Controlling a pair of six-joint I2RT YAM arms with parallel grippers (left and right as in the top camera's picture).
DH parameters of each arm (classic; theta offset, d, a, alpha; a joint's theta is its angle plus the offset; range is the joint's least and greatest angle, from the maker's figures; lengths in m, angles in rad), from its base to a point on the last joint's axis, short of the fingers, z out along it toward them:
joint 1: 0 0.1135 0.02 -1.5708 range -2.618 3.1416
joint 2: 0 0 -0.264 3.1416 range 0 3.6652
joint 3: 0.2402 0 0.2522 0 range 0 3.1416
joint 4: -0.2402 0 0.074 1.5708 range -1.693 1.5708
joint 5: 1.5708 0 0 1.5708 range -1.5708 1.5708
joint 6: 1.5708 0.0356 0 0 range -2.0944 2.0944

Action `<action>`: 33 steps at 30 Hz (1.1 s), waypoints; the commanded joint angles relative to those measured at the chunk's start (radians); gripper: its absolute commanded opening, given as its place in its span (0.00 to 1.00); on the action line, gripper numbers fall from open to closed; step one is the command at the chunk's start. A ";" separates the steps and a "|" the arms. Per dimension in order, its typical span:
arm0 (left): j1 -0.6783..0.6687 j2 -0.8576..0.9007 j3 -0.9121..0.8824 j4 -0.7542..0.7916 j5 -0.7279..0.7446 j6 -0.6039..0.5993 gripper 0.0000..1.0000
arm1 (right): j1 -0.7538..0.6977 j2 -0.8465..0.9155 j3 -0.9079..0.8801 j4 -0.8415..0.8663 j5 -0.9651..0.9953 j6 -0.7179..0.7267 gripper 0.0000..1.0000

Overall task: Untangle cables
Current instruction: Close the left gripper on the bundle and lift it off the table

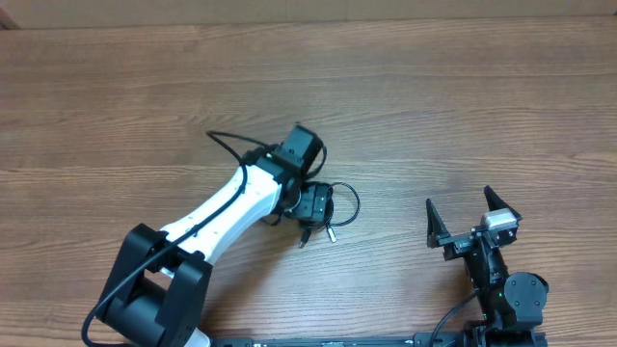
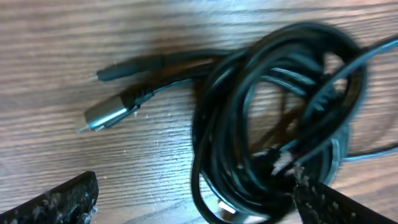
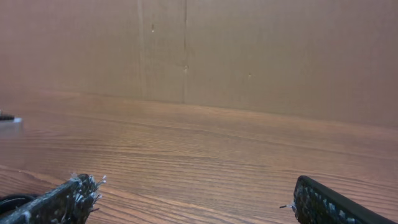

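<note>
The cables (image 2: 280, 112) are thin black cords coiled in one small tangled bundle on the wooden table. Two plug ends (image 2: 106, 115) stick out on the near side of the coil. From overhead, one loop of the cables (image 1: 349, 200) and the silver-tipped plugs (image 1: 329, 233) show beside my left gripper (image 1: 313, 205). That gripper hovers just over the bundle, open. In the left wrist view my left gripper (image 2: 199, 208) has the coil's lower edge between its fingers, nearer the right finger (image 2: 336, 205). My right gripper (image 1: 470, 214) stands open and apart at the right, with nothing between its fingers (image 3: 62, 202).
The left arm's own thicker black wire (image 1: 229, 145) loops out over the table behind the wrist. A brown wall (image 3: 249, 50) closes off the table's far side. The wooden tabletop (image 1: 463, 106) stretches round both arms.
</note>
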 commanded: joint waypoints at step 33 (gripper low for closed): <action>0.007 0.141 -0.037 0.143 -0.040 -0.242 0.59 | -0.004 -0.010 -0.011 0.005 -0.002 -0.001 1.00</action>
